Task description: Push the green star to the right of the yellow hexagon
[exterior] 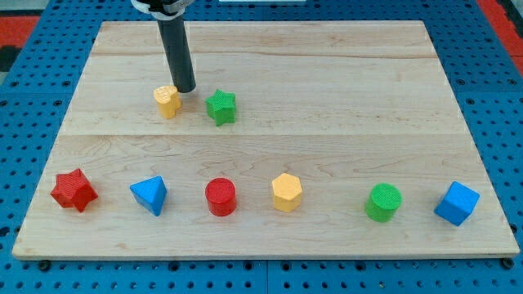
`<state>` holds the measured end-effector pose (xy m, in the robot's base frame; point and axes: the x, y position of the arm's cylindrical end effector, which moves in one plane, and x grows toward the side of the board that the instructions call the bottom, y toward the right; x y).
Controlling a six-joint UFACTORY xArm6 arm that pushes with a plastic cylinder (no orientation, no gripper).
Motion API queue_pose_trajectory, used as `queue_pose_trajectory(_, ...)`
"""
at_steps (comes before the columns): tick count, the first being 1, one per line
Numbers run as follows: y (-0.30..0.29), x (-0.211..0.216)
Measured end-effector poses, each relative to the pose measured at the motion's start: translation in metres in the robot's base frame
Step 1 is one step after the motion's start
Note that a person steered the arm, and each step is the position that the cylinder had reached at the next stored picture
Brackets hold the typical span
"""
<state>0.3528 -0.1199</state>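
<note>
The green star point(221, 107) lies on the wooden board point(327, 98) in its upper left part. A small yellow block point(167, 102) lies just left of it; its shape is not clear. The yellow hexagon point(287, 192) lies in the bottom row, near the middle. My tip point(185, 89) stands between the small yellow block and the green star, slightly above them, close to the yellow block's upper right edge. The dark rod rises from there to the view's top.
The bottom row holds, from the view's left, a red star point(73, 191), a blue triangular block point(149, 194), a red cylinder point(221, 197), then right of the hexagon a green cylinder point(383, 202) and a blue cube point(456, 203). Blue pegboard surrounds the board.
</note>
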Motion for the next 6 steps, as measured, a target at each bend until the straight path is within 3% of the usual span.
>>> queue_pose_trajectory(2, 0.030, 0.031)
queue_pose_trajectory(5, 0.155, 0.088)
queue_pose_trajectory(6, 0.165, 0.079)
